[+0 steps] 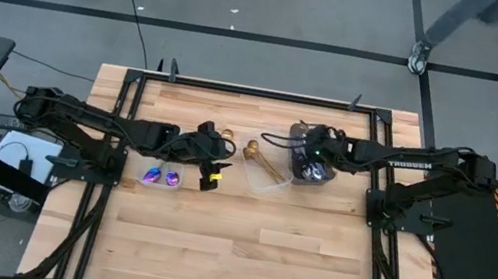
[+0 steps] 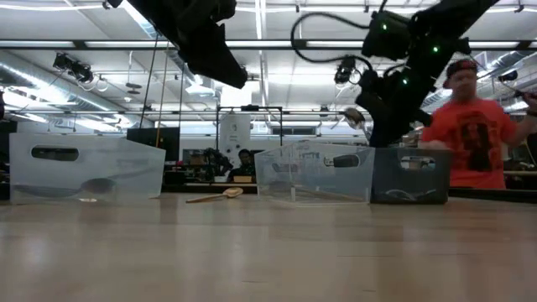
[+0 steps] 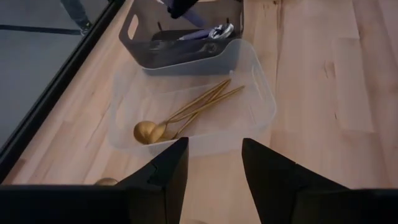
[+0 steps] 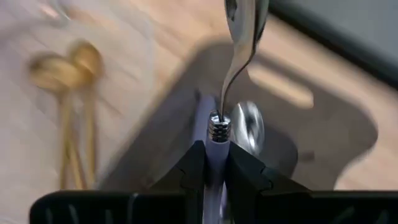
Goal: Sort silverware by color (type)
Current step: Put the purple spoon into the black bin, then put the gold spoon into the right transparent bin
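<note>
In the high view, the left pincer (image 1: 213,162) hangs left of centre above the wooden surface (image 1: 241,250), just right of a clear box (image 1: 162,177) holding purple-blue spoons (image 1: 159,177). The right pincer (image 1: 311,150) is at centre right, over the grey tray (image 1: 313,171), which touches a second clear box (image 1: 268,175) where gold spoons (image 1: 261,157) lie. In the low view, the left arm hangs dark at upper left and the right arm at upper right above the grey tray (image 2: 409,174); a clear box (image 2: 84,168) stands at the left, another (image 2: 315,172) at centre, and 1 gold spoon (image 2: 214,196) lies on the surface (image 2: 268,252) between them. A person (image 2: 478,134) in a red shirt stands at the right behind the surface. In the left wrist view, the left pincer (image 3: 214,165) at the bottom of the frame stands wide with nothing between its fingers; beyond it the clear box (image 3: 261,99) holds the gold spoons (image 3: 180,118), with the grey tray (image 3: 180,50) at the top edge touching it. In the right wrist view, the right pincer (image 4: 211,168) at bottom centre is narrow, gripping the pale handle of a silver spoon (image 4: 239,43) that rises to the top edge, over the grey tray (image 4: 323,124); gold spoons (image 4: 68,68) show blurred at the left.
</note>
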Available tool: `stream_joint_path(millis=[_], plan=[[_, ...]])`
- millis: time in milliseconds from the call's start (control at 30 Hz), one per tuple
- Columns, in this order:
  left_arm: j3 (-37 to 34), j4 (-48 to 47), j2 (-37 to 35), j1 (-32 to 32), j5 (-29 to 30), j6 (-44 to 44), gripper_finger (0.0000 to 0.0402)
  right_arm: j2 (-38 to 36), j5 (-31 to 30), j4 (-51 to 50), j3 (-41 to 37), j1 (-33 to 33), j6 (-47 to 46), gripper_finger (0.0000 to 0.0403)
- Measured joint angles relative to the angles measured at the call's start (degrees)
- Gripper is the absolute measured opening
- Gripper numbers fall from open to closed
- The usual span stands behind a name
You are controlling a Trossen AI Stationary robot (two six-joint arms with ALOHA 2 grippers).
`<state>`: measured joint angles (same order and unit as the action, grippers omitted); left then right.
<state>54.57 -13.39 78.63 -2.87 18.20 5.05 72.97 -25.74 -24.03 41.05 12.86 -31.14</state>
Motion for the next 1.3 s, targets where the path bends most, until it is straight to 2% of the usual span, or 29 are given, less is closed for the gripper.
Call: stream_joint_path(millis=[300, 433, 600, 833, 1133, 1300], plan=[[0.00, -0.01, 0.00, 0.01, -0.01, 0.29, 0.0160, -0.02, 12.49, -1.63, -4.75, 6.02, -3.57, 0.0054], [0.00, -0.02, 0.00, 0.01, -0.02, 0.35, 0.0160, -0.02, 13.62, -1.83, -5.40, 7.29, -6.15, 0.0060], [0.00, -0.09, 0.00, 0.00, -0.02, 0.62, 0.0160, -0.02, 14.86, -1.75, -5.60, 7.58, -5.81, 0.0088], [-0.40, -2.35, 0.15, 0.00, -0.04, 1.94, 0.0160, -0.14, 20.98, -3.94, -3.36, 7.56, -3.18, 0.0131], [-6.37, -2.33, 0.22, 0.15, 0.51, 6.95, 0.0160, -4.77, 17.27, -5.22, 1.03, 4.80, 0.88, 0.0142], [-8.08, -0.35, 1.60, 0.20, 6.59, 12.70, 0.0160, -9.26, 12.85, -3.75, 1.72, 1.72, 1.34, 0.0142]])
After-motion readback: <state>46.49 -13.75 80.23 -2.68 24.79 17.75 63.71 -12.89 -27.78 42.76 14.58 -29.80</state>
